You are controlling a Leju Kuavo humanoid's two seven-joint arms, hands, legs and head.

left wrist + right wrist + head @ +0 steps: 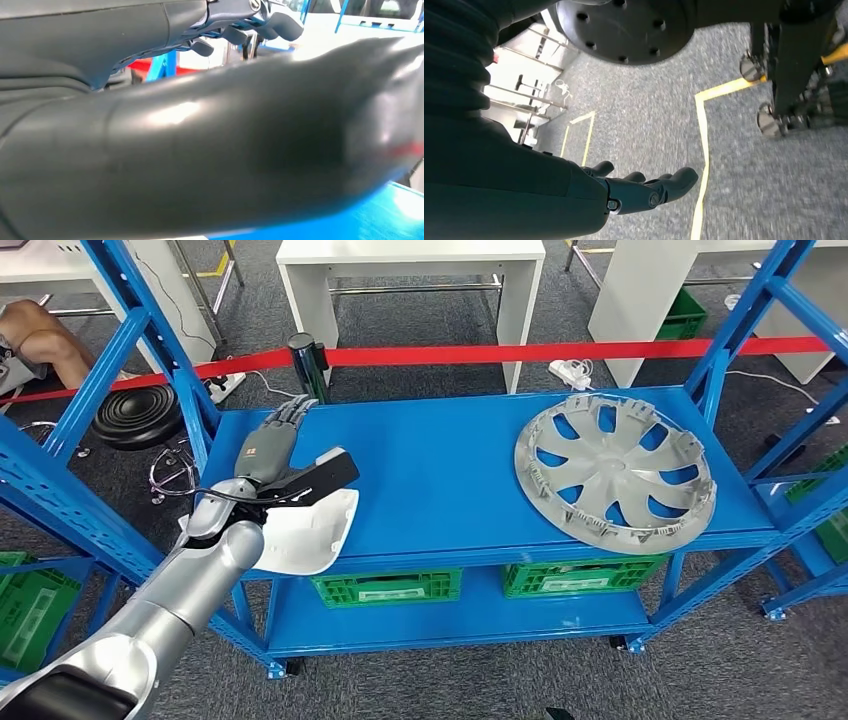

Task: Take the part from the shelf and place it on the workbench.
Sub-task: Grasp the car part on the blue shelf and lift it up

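The left hand (272,445) lies over the back left corner of the blue metal shelf (440,475), its fingers stretched forward and apart above the deck and its thumb out to the side; it holds nothing. Just below its wrist lies the white moulded plastic part, overhanging the shelf's front lip. Whether the hand touches this part cannot be told from the head view, and the left wrist view is blocked by a dark blurred surface close to the lens. A grey plastic wheel cover with curved spokes (612,472) lies flat at the right end of the same deck, well apart from the hand. The right hand (644,192) hangs over grey carpet, fingers extended and empty. The step in hand is judged to be the grasp. To do it well, bring the fingers down over the part's upper edge, set the thumb against the opposite face, and close firmly before lifting. The overhang risks tipping the part off the lip if it is pushed rather than gripped.
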